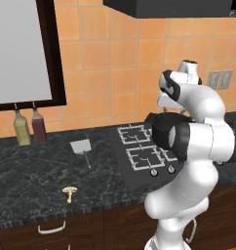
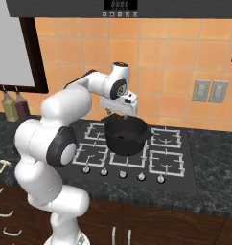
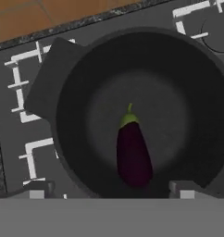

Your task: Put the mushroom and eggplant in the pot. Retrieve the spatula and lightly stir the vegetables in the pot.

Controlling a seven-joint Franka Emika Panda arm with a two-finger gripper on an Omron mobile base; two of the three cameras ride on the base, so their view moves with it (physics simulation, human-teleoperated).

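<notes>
Purple-black oblong eggplant (image 3: 133,155), green-capped, lies inside the black pot (image 3: 77,83).

pot (image 2: 125,135) mouth open from above (eggplant (image 3: 133,155) on floor) | bare counter (image 1: 37,176) around mushroom (image 1: 69,192)

Left base view: looking forward and down from behind the arm's left side, taking in the dark bench (image 1: 37,171), the stove (image 1: 139,151) and the tiled wall from a middling distance. Right base view: facing the same stove (image 2: 132,150) from behind the arm's right, sharing the burners, bench edge (image 2: 211,191) and the pot (image 2: 126,135) region with the left view. Hand view: hanging close above, pointing straight down into the pot (image 3: 86,83), with burner grates (image 3: 26,97) showing around its rim.
</notes>
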